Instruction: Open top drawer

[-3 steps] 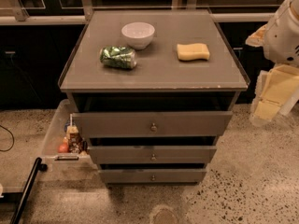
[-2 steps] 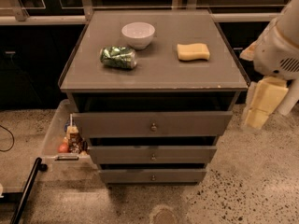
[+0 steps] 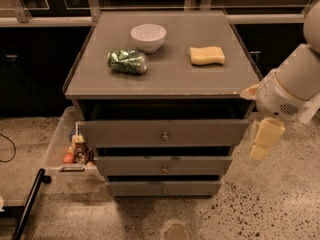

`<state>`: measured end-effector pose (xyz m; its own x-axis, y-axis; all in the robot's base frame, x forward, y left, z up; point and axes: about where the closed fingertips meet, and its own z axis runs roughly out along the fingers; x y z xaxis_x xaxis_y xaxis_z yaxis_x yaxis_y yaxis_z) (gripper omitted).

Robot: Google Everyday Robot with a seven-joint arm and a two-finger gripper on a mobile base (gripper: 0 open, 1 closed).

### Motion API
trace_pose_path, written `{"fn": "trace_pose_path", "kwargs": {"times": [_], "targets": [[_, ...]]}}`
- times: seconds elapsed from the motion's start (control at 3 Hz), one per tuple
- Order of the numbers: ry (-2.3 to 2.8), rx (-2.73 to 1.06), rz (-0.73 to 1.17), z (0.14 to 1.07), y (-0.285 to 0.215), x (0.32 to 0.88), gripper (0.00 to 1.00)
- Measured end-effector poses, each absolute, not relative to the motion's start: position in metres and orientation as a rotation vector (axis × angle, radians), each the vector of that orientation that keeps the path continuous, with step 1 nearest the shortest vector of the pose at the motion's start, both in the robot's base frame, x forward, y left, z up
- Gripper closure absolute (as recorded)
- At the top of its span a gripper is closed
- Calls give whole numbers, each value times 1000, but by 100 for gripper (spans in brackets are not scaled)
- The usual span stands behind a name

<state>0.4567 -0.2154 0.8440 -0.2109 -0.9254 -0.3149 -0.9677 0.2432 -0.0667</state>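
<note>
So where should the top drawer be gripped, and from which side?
By the small round knob at the centre of the top drawer, approached head-on from the front: the flat front offers nothing else. The gripper hangs off its right end.

my arm (image 3: 295,84) is running off the right edge, my end effector (image 3: 265,138) hanging blurred right of the top drawer (image 3: 200,132), whose inside is hiding in shadow under the bench (image 3: 170,78) top.
</note>
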Motion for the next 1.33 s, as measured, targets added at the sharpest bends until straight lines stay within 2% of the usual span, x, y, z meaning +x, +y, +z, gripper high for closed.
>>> {"fn": "trace_pose_path", "kwargs": {"times": [0.67, 1.0, 1.33], "targets": [[1935, -1842, 225, 777, -213, 478, 0], [1876, -1861, 159, 766, -215, 494, 0], [1877, -1869, 176, 759, -213, 497, 0]]}}
